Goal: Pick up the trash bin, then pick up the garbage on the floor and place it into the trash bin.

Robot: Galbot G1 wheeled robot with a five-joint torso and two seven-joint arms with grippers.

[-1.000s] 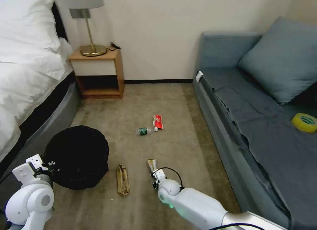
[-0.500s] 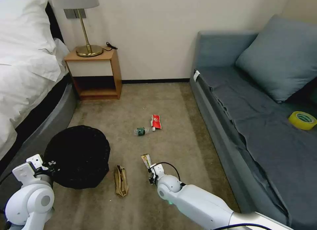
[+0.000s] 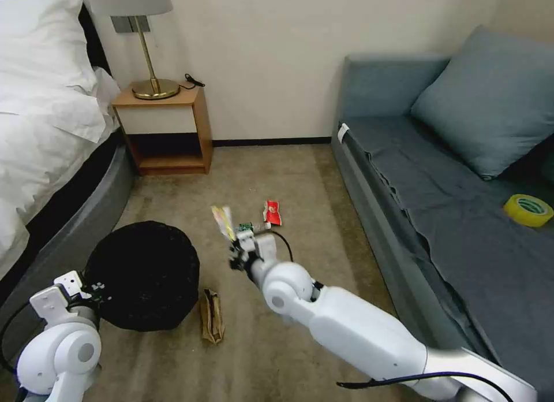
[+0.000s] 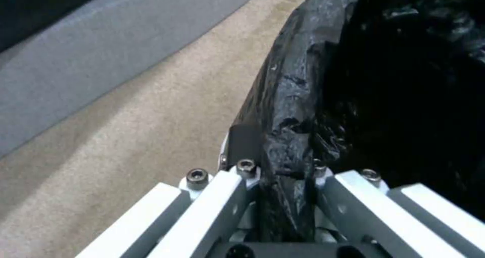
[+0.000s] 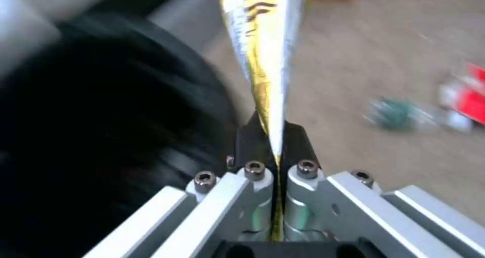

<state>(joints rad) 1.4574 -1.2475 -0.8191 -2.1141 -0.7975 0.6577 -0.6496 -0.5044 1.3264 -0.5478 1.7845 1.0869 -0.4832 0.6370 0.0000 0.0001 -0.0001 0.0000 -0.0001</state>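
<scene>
The trash bin (image 3: 144,275), round and lined with a crinkly black bag, hangs at lower left with my left gripper (image 3: 95,289) shut on its rim (image 4: 288,136). My right gripper (image 3: 238,240) is shut on a yellow-brown snack wrapper (image 3: 223,222), which stands up from the pads (image 5: 263,42) just right of the bin. A tan crumpled wrapper (image 3: 212,315) lies on the carpet by the bin. Farther back lie a small clear bottle with a green label (image 3: 249,227) and a red-white packet (image 3: 272,212).
A bed (image 3: 46,136) runs along the left and a grey sofa (image 3: 461,205) along the right, with a yellow tape roll (image 3: 528,209) on it. A wooden nightstand (image 3: 164,127) with a lamp stands at the back wall. Open carpet lies between them.
My right gripper has lifted the snack wrapper off the carpet and carried it up and left toward the bin. The bin has shifted slightly right. The camera shifted earlier.
</scene>
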